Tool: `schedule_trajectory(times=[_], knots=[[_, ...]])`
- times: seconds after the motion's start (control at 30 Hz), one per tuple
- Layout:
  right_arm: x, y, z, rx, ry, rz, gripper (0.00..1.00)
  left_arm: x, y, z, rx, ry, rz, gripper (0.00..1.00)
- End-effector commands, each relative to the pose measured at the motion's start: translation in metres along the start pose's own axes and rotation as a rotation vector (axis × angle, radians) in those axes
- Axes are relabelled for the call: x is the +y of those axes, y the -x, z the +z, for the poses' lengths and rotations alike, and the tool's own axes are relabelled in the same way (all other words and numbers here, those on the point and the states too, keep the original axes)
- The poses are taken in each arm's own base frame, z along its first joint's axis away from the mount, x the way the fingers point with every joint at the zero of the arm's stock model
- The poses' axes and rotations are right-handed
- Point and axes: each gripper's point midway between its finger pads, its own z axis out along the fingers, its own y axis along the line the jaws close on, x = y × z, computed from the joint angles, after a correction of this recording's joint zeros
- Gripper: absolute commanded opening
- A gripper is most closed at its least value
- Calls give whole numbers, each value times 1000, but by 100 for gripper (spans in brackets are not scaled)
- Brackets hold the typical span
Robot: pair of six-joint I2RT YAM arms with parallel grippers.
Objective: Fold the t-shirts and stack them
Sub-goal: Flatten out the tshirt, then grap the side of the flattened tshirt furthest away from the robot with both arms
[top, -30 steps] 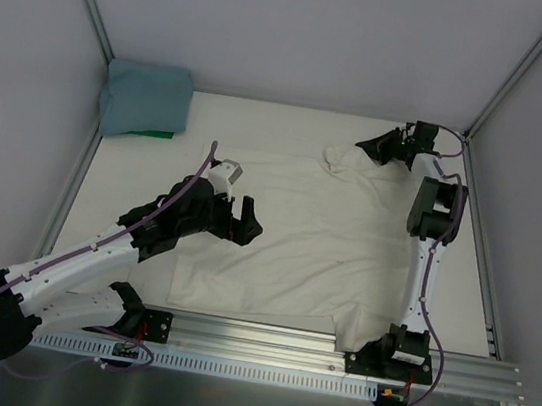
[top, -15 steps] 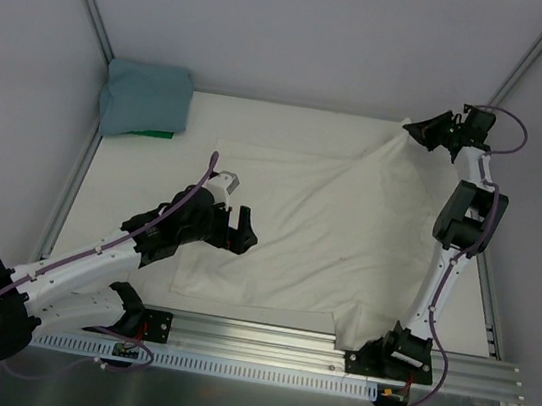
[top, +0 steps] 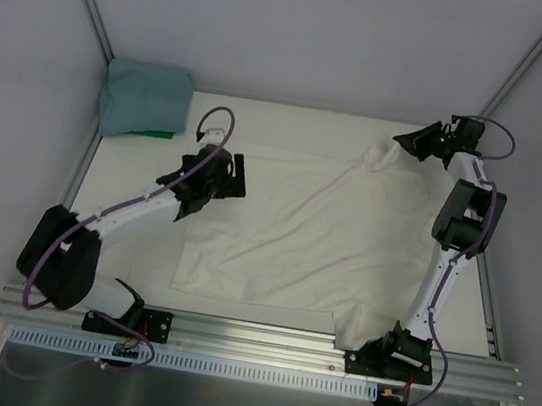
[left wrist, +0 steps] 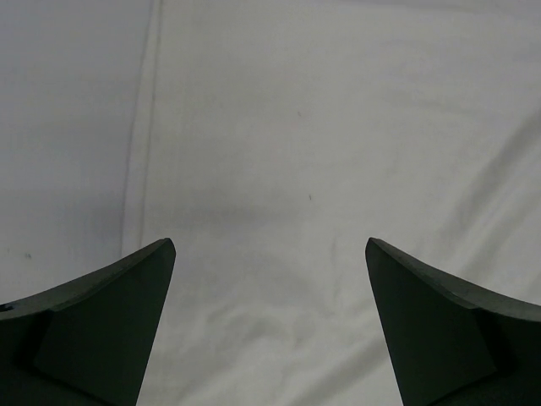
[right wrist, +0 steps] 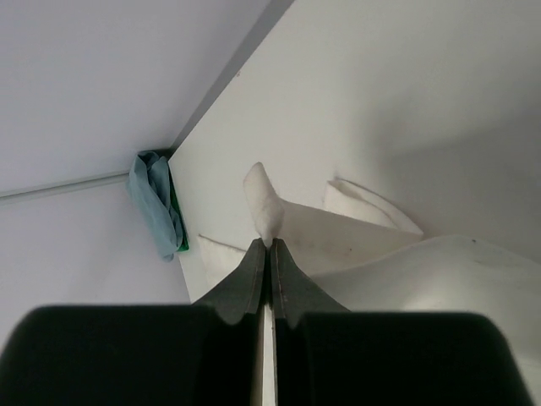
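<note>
Across table [top: 293,120] centre, cream t-shirt [top: 296,237] spread flat, its far-right part pinched up in closed right gripper [right wrist: 269,247], likely to pull it smooth; left gripper [left wrist: 269,245] empty, jaws wide, over its left edge; teal t-shirt [top: 145,96] folded at far-left corner.

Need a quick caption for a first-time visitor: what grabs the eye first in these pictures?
A cream t-shirt lies spread across the middle of the table, its far right edge pinched and lifted by the shut right claw. The left claw hangs wide open above the shirt's left edge, and a folded teal t-shirt sits in the far left corner.
</note>
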Motion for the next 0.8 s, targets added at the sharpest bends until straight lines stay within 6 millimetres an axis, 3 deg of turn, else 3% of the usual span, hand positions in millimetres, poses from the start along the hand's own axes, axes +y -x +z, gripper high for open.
schedule_trajectory(times=[0.0, 0.03, 0.1, 0.13, 0.17, 0.2, 0.23, 0.3, 0.37, 0.4, 0.43, 0.47, 0.5, 0.53, 0.57, 0.6, 0.63, 0.67, 0.7, 0.73, 0.77], knots=[[53, 8, -24, -39, 97, -84, 0, -5, 88, 42, -169, 38, -23, 99], [54, 8, -25, -37, 100, -84, 0, -2, 85, 66, -134, 32, 3, 99], [54, 5, -25, -35, 102, -80, 0, -14, 118, 82, -199, -33, 38, 99], [55, 5, -26, -34, 106, -80, 0, 1, 119, 100, -177, -12, 24, 99], [55, 3, -26, -32, 106, -76, 0, -7, 133, 105, -169, -67, 9, 98], [53, 2, -26, -31, 104, -74, 0, 0, 135, 111, -148, -59, -11, 97], [54, 2, -26, -29, 108, -72, 0, 20, 132, 127, -111, -25, -40, 96], [52, 0, -26, -25, 105, -60, 0, 23, 140, 135, -81, -69, -79, 95], [57, 2, -26, -38, 127, -71, 0, 41, 136, 151, -45, -49, -107, 94], [56, 1, -26, -37, 128, -65, 0, 35, 149, 153, -46, -91, -110, 93], [54, -1, -25, -33, 127, -61, 0, 41, 136, 166, 1, -80, -109, 93], [55, -2, -25, -33, 131, -61, 0, 45, 148, 169, -3, -86, -103, 93], [54, -4, -25, -32, 132, -57, 0, 41, 148, 173, 19, -120, -104, 92], [50, -6, -24, -30, 127, -54, 0, 47, 131, 185, 90, -114, -112, 90], [50, -8, -24, -27, 126, -51, 0, 48, 128, 190, 118, -123, -112, 87], [51, -8, -24, -30, 127, -53, 0, 49, 145, 192, 102, -134, -118, 85], [49, -9, -24, -27, 126, -51, 0, 48, 130, 201, 160, -157, -124, 80], [48, -9, -25, -27, 124, -50, 0, 49, 144, 203, 146, -168, -128, 79], [48, -9, -24, -27, 123, -52, 0, 49, 144, 205, 168, -178, -137, 78], [48, -10, -25, -26, 122, -51, 0, 52, 130, 218, 223, -184, -154, 76], [48, -10, -24, -25, 121, -52, 0, 53, 118, 217, 295, -191, -176, 73]])
